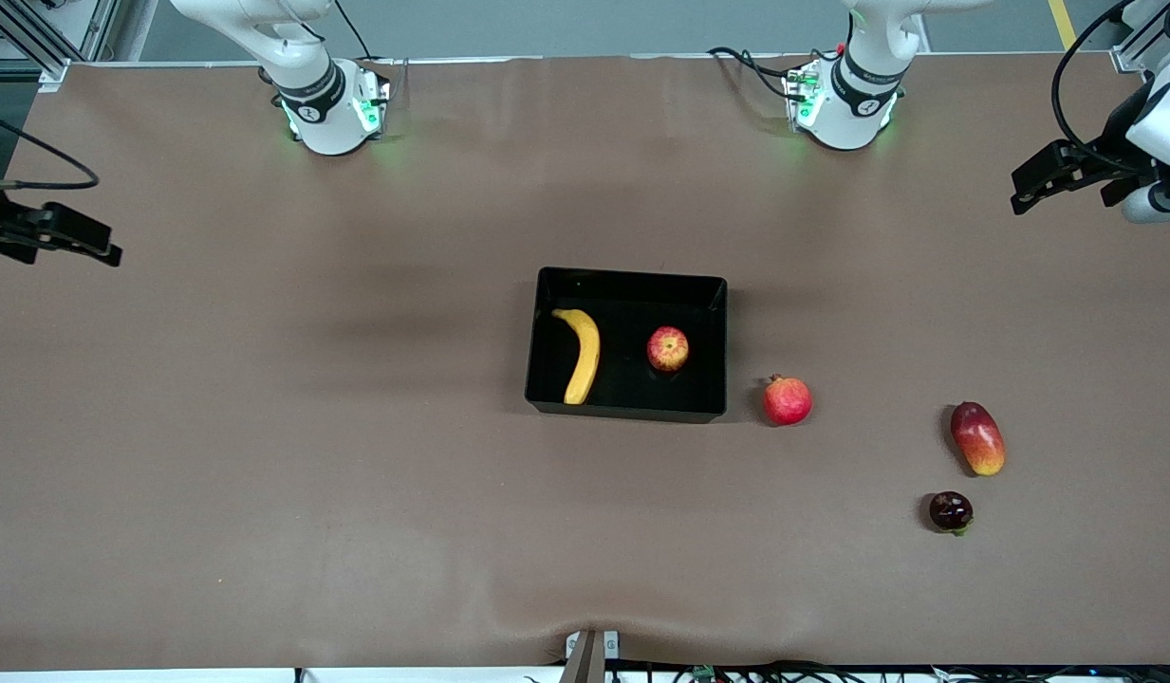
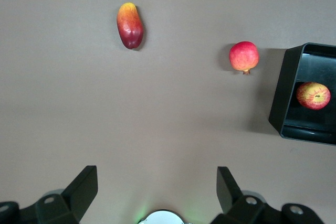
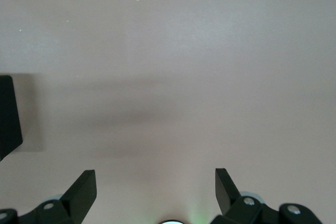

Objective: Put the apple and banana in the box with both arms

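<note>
Over at the right arm's end of the counter [image 1: 262, 427], the right hand [image 1: 63, 242] hangs in the air above bare brown surface, arm moving, its two fingers [image 3: 79, 192] spread wide apart with nothing between them. A dark corner of the box [image 3: 8, 114] just creeps into the right wrist view.

Moving along to the middle of the counter, there sits the box [image 1: 627, 283], a glossy black bin, and both fruits are inside. The banana [image 1: 582, 354] lies on the floor of the box toward the right arm's end, stretched along that wall, curved with dark tips. The apple [image 1: 668, 348] sits beside it, apart from it, toward the left arm's end of the box, stem dimple up.

Just outside the box, toward the left arm's end and a touch nearer the front camera, rests a pomegranate [image 1: 787, 400], close to the wall but not touching. Farther along lies a mango [image 1: 977, 438], red and yellow, and nearer the camera than that, a small dark round fruit [image 1: 951, 511].

Finally the left hand [image 1: 1059, 175], up over the counter's edge at the left arm's end, arm waiting, fingers [image 2: 81, 187] parted and gripping nothing.
</note>
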You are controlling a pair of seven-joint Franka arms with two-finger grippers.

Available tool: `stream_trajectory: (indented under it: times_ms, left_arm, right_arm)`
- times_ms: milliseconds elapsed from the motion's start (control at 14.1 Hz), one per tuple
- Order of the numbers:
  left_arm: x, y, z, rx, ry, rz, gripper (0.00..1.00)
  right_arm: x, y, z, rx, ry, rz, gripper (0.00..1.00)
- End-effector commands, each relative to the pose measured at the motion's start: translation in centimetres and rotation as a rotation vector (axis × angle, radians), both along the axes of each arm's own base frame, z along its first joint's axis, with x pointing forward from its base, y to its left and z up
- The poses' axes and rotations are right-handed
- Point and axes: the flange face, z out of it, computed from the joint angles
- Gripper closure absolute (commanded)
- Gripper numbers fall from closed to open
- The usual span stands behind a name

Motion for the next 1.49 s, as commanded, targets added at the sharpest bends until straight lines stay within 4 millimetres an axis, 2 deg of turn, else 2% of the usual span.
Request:
stream_trajectory:
  times_ms: [0, 213, 356, 498, 569, 1422]
  left_arm:
    - [0.0, 0.0, 0.5, -0.014, 0.009, -0.017, 0.0]
    - [0.1, -0.3, 0.4, -0.015, 0.01, -0.021, 0.0]
    - [0.2, -0.4, 0.3, -0.015, 0.012, -0.021, 0.0]
    - [0.2, -0.4, 0.2, -0.015, 0.013, -0.021, 0.0]
    - [0.2, -0.3, 0.2, -0.015, 0.015, -0.021, 0.0]
    - [0.2, 0.0, 0.3, -0.017, 0.012, -0.015, 0.0]
  right_arm:
    - [-0.2, -0.4, 0.6, -0.004, -0.002, -0.016, 0.0]
    - [-0.3, -0.5, 0.8, -0.002, -0.005, -0.019, 0.0]
    - [-1.1, -0.4, 1.9, -0.001, -0.023, -0.019, 0.0]
    - [-2.3, -2.2, 3.0, 0.003, -0.037, -0.054, 0.0]
    - [-2.7, -2.2, 3.1, 0.016, -0.035, -0.054, 0.0]
    - [-2.6, -1.3, 2.9, 0.022, -0.031, -0.035, 0.0]
